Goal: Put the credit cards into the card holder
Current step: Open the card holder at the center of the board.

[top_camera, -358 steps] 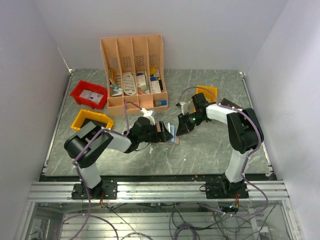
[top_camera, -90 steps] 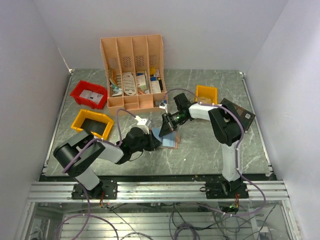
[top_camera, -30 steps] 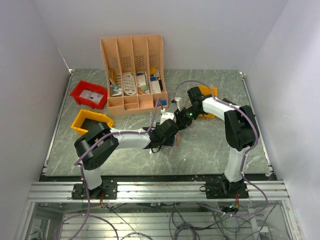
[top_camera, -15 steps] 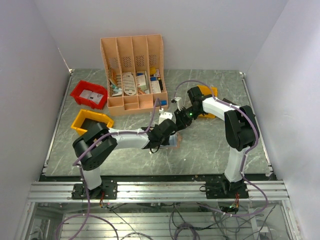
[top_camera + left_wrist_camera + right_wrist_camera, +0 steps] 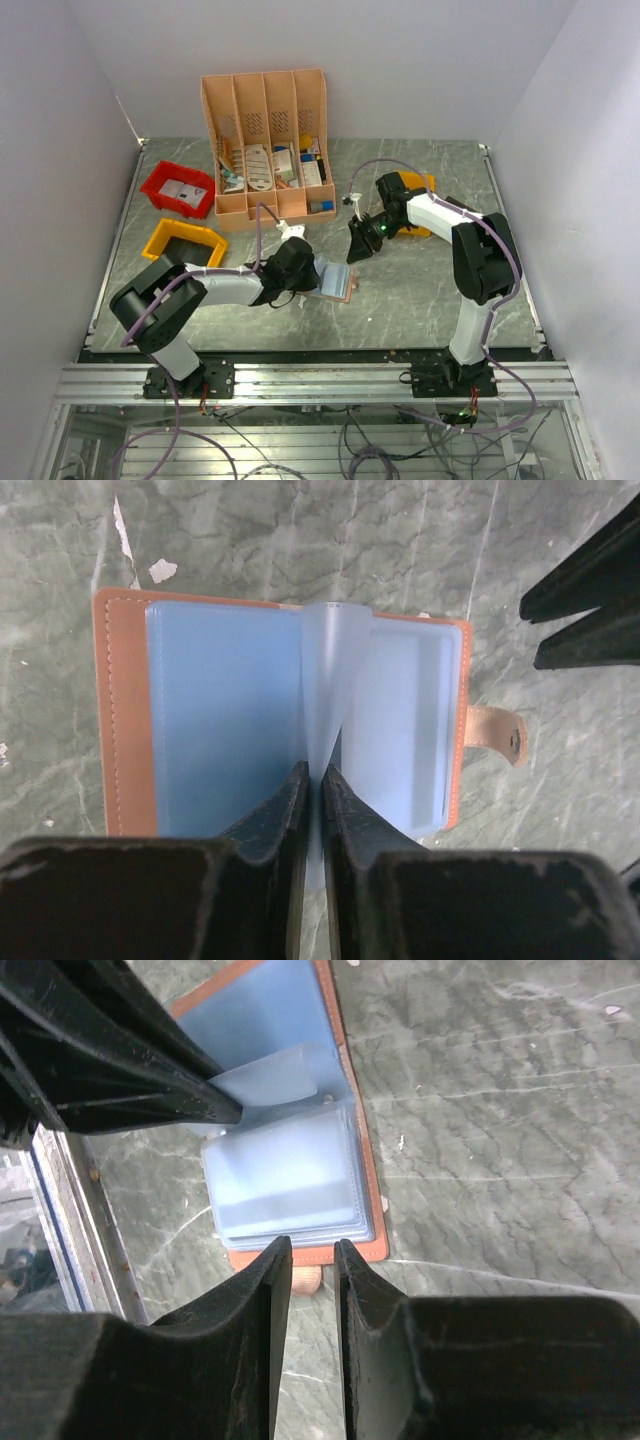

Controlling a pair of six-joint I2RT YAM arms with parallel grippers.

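One card holder leaf (image 5: 335, 670) pinched by left hand (image 5: 313, 772); unclear from overhead.

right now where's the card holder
In the top view, the card holder lies open mid-table, the left gripper pinching one clear pocket leaf, the right gripper just beyond it.

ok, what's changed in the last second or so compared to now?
The left gripper pulled back toward its base from over the card holder and closed on a clear pocket leaf, which now stands up. The right gripper barely shifted; it hovers at the strap end with nothing visible between its fingers. The holder, the peach organiser and the red bin kept their places.
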